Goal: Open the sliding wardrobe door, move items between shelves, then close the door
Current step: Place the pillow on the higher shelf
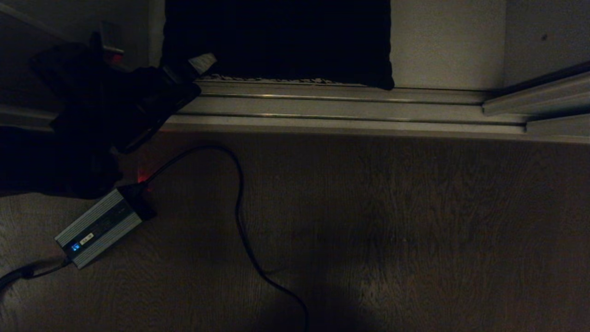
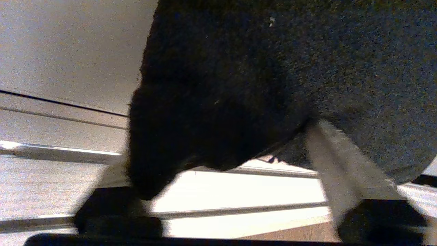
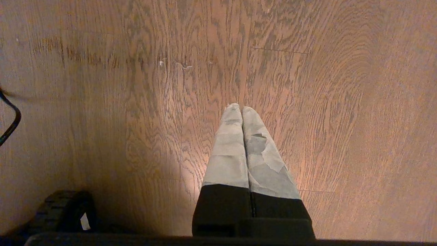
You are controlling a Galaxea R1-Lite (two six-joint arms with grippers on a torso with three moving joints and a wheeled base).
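- wood floor [image 1: 415, 230]: filled the lower two-thirds of the head view.
- black cushion [image 1: 276, 39]: upper centre of the head view, standing on the off-white bottom shelf [image 1: 442, 50] just behind the ribbed floor track [image 1: 345, 108]; wardrobe stood open here.
- sliding wardrobe door [image 1: 534, 99]: only its lower frame showed, at the right edge.
- left gripper [image 1: 191, 69]: upper left of the head view, at the cushion's lower left corner; in the left wrist view pale fingers [image 2: 336, 164] straddled the cushion [image 2: 273, 68], jaws apart, grip not yet firm.
- right gripper [image 3: 241, 112]: centre of the right wrist view, fingers pressed together, empty, above bare floor.
- power brick [image 1: 99, 228]: lower left, cable trailing.
- step, judged: grasping the cushion for transfer; next calls for closing firmly, then lifting clear of the track.
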